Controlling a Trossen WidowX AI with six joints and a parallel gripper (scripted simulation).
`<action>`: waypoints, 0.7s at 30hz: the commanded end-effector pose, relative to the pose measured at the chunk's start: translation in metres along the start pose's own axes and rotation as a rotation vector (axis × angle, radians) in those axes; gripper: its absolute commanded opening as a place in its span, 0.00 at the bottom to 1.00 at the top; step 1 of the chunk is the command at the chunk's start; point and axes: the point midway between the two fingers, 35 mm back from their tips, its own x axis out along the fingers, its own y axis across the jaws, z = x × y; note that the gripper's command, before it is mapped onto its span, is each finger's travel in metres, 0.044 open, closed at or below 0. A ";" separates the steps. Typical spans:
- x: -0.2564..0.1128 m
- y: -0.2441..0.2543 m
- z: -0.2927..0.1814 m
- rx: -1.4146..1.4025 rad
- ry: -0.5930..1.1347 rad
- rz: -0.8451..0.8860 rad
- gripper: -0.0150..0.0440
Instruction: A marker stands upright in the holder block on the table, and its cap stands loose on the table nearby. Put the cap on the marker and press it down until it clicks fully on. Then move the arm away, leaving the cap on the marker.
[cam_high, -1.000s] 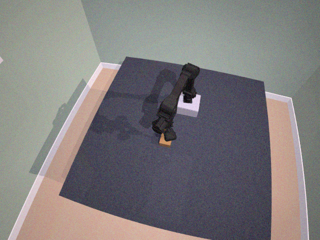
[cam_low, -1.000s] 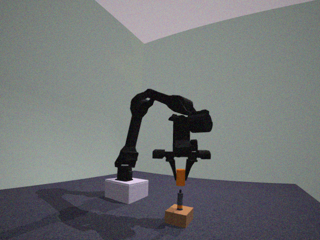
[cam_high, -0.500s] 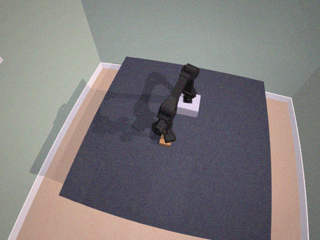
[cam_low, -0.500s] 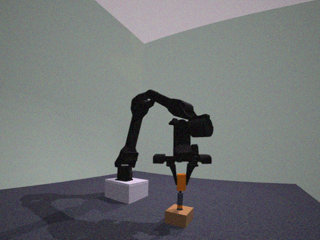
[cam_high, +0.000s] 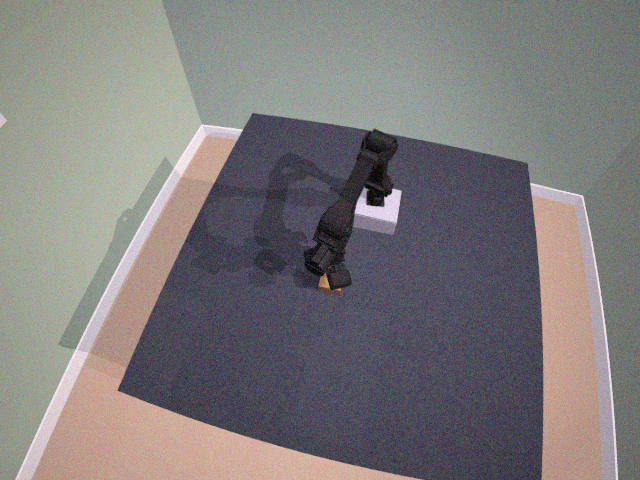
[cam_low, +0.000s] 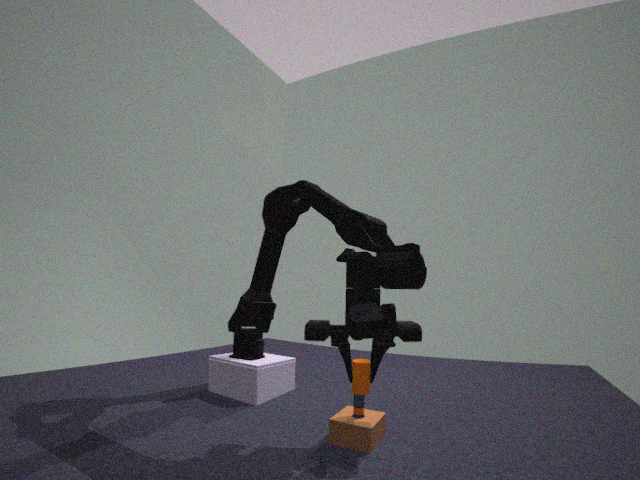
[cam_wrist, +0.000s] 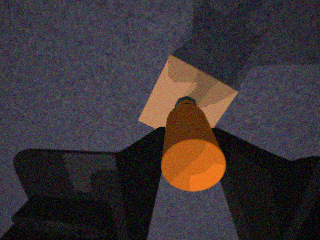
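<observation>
My gripper (cam_low: 361, 379) (cam_wrist: 187, 133) is shut on the orange cap (cam_low: 360, 377) (cam_wrist: 193, 165) and holds it upright, open end down. The cap is over the upper part of the marker (cam_low: 358, 403) (cam_wrist: 186, 100). In the exterior view a short dark length of the marker shows between the cap's lower edge and the holder. The marker stands upright in the tan holder block (cam_high: 329, 291) (cam_low: 350, 434) (cam_wrist: 157, 100). How far the marker's tip reaches inside the cap is hidden. In the top view the gripper hides the cap and marker.
The arm's white base block (cam_high: 376, 223) (cam_low: 232, 379) stands behind the holder block. The arm (cam_high: 341, 211) (cam_low: 330, 209) arches from it over to the holder. Both stand on the dark table top (cam_high: 392, 361) (cam_low: 491, 413).
</observation>
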 end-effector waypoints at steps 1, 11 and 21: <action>0.008 -0.001 -0.001 -0.001 0.001 -0.005 0.25; 0.018 -0.002 -0.001 -0.001 0.001 -0.005 0.25; 0.018 -0.002 -0.001 -0.001 0.001 -0.005 0.25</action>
